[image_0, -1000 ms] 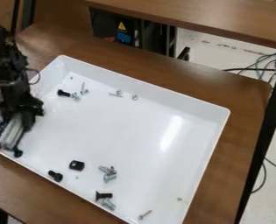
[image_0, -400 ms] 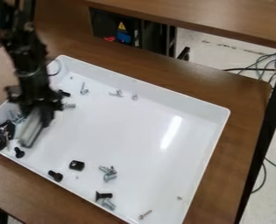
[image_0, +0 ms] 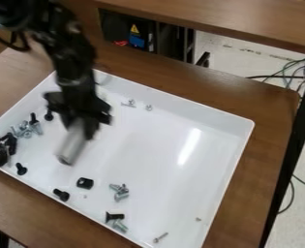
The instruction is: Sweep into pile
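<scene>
1. Grey sweeping tool (image_0: 72,147): over the tray's left half, long axis slanting from upper right down to its lower-left free end.
2. Gripper (image_0: 83,118): blurred, closed on the tool's upper end.
3. Screws (image_0: 121,196) lie scattered in the white tray (image_0: 155,155).
4. Beneath, a brown table (image_0: 271,126); rightward, pale floor (image_0: 304,160) with cables.

I've moved the end effector (image_0: 80,116) and its grey block (image_0: 70,147) from the tray's (image_0: 206,114) left corner towards its middle (baring screws (image_0: 26,130) I couldn't see).
</scene>
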Robot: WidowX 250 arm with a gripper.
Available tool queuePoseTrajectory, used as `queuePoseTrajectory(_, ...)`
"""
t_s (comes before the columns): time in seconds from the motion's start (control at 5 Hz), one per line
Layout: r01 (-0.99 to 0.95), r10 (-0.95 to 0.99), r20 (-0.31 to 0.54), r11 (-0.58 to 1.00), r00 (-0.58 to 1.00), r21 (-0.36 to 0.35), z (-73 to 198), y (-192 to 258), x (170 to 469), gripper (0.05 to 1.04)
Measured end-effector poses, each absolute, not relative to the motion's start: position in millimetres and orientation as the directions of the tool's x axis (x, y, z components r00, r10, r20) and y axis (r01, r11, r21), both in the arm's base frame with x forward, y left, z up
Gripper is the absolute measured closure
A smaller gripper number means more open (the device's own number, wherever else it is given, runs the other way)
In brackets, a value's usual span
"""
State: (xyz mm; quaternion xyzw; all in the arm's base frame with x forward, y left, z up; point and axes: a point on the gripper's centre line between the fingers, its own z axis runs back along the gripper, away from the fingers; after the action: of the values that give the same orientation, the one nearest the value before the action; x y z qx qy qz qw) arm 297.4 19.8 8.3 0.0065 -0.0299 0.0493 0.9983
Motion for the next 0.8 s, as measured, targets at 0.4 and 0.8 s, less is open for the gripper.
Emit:
queuePoseTrajectory(0.4,-0.022,0.028,0.066,0.996,0.997,-0.09,-1,-75,281,0.721)
queuePoseTrajectory(0.8,0.055,-0.056,-0.01,0.996,0.998,-0.064,-38,-127,262,0.721)
